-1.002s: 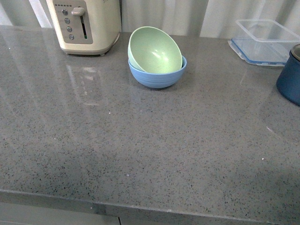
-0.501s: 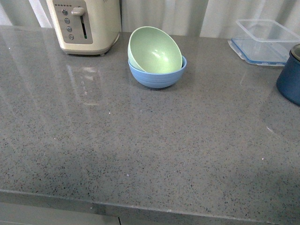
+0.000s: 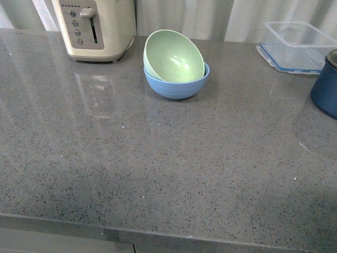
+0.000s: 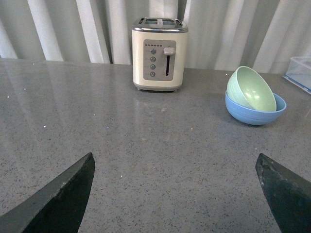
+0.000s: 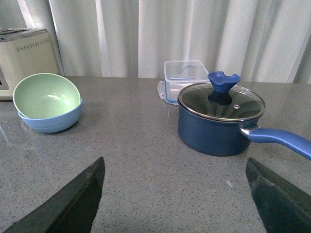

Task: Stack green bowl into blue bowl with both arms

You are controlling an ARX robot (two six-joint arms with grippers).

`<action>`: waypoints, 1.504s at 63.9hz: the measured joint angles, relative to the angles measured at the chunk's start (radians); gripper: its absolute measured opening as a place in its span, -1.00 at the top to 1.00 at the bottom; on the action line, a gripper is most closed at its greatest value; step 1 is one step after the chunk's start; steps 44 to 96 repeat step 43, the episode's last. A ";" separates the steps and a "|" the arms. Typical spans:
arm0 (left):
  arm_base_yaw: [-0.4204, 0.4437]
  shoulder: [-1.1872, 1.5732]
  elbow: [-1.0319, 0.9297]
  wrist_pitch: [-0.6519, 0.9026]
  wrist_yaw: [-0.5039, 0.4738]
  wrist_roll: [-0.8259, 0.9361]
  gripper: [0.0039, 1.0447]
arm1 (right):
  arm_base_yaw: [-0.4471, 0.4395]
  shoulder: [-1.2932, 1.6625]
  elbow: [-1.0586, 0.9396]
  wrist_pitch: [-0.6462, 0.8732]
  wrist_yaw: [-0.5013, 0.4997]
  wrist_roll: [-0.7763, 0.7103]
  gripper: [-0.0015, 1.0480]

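Note:
The green bowl (image 3: 174,57) sits tilted inside the blue bowl (image 3: 177,87) at the back middle of the grey counter. Both bowls also show in the left wrist view, green (image 4: 250,90) in blue (image 4: 252,112), and in the right wrist view, green (image 5: 46,96) in blue (image 5: 51,122). My left gripper (image 4: 175,162) is open and empty, well back from the bowls. My right gripper (image 5: 175,166) is open and empty, also far from them. Neither arm shows in the front view.
A cream toaster (image 3: 96,27) stands at the back left. A clear plastic container (image 3: 298,46) lies at the back right. A dark blue lidded saucepan (image 5: 221,120) stands at the right, partly seen in the front view (image 3: 325,87). Curtains hang behind.

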 joint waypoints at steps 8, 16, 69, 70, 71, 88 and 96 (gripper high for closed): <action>0.000 0.000 0.000 0.000 0.000 0.000 -0.88 | 0.000 0.000 0.000 0.000 0.000 0.000 -0.80; 0.000 0.000 0.000 0.000 0.000 0.000 -0.88 | 0.000 0.000 0.000 0.000 0.000 0.000 -0.81; 0.000 0.000 0.000 0.000 0.000 0.000 -0.88 | 0.000 0.000 0.000 0.000 0.000 0.000 -0.81; 0.000 0.000 0.000 0.000 0.000 0.000 -0.88 | 0.000 0.000 0.000 0.000 0.000 0.000 -0.81; 0.000 0.000 0.000 0.000 0.000 0.000 -0.88 | 0.000 0.000 0.000 0.000 0.000 0.000 -0.81; 0.000 0.000 0.000 0.000 0.000 0.000 -0.88 | 0.000 0.000 0.000 0.000 0.000 0.000 -0.81; 0.000 0.000 0.000 0.000 0.000 0.000 -0.88 | 0.000 0.000 0.000 0.000 0.000 0.000 -0.81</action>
